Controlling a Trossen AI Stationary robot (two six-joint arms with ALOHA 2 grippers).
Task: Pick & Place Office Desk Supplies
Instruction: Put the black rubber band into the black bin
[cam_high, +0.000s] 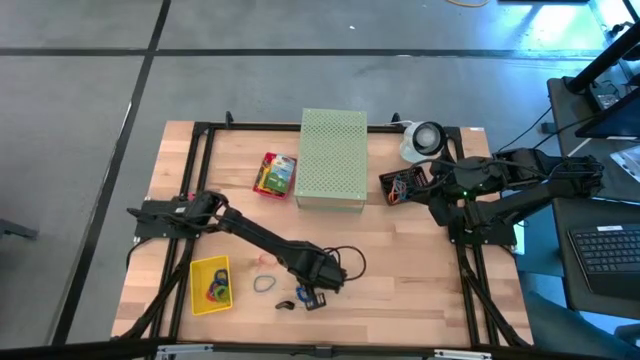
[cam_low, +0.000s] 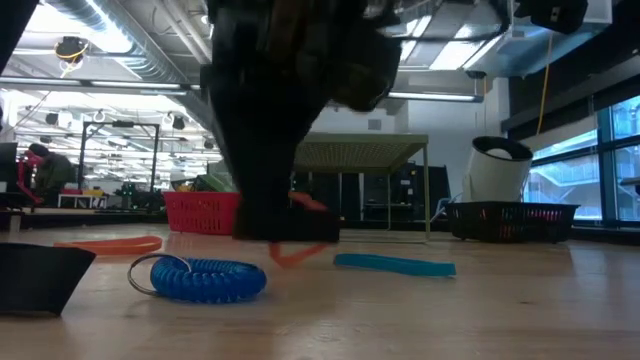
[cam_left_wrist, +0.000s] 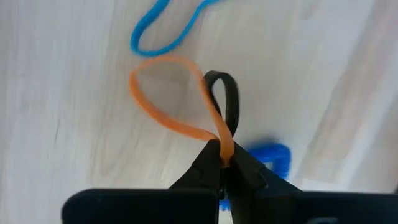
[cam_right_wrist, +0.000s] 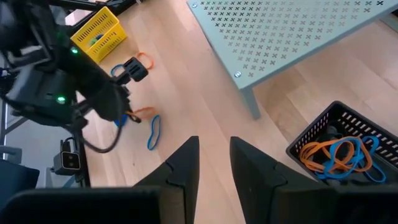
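Orange rubber band (cam_left_wrist: 166, 99) pinched at one end by left gripper (cam_left_wrist: 225, 163), near table's 6 o'clock edge.
Light, limp, stretchy; best nipped on the strand. Blue band (cam_left_wrist: 169, 27) just beside; yellow basket (cam_high: 197, 297) toward 9 o'clock. Right gripper (cam_right_wrist: 214, 163) parted, waiting at 3 o'clock.

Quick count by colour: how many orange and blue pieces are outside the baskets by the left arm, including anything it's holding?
Orange rubber bands: 2, one pinched in the left gripper, one lying flat
Blue rubber bands: 2
Blue coils: 1
Total: 5
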